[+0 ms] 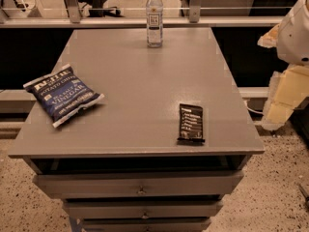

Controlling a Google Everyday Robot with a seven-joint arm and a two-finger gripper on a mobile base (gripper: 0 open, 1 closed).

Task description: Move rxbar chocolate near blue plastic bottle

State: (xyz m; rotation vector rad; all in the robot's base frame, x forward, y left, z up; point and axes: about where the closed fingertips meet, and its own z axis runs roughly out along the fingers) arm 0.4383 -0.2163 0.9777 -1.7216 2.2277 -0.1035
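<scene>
The rxbar chocolate (191, 123), a small flat black wrapper with white text lines, lies on the grey table top (145, 76) near the front right corner. The blue plastic bottle (154, 17), clear with a white cap and a dark-and-white label, stands upright at the middle of the far edge. My gripper (284, 96) is at the right edge of the view, off the table's right side, below the white arm (295, 33). It is well apart from the bar and holds nothing that I can see.
A dark-blue potato chip bag (63, 94) lies near the table's left edge. The table has drawers (140, 185) under its front. A rail and window ledge (145, 21) run behind the far edge. Speckled floor (280, 187) is to the right.
</scene>
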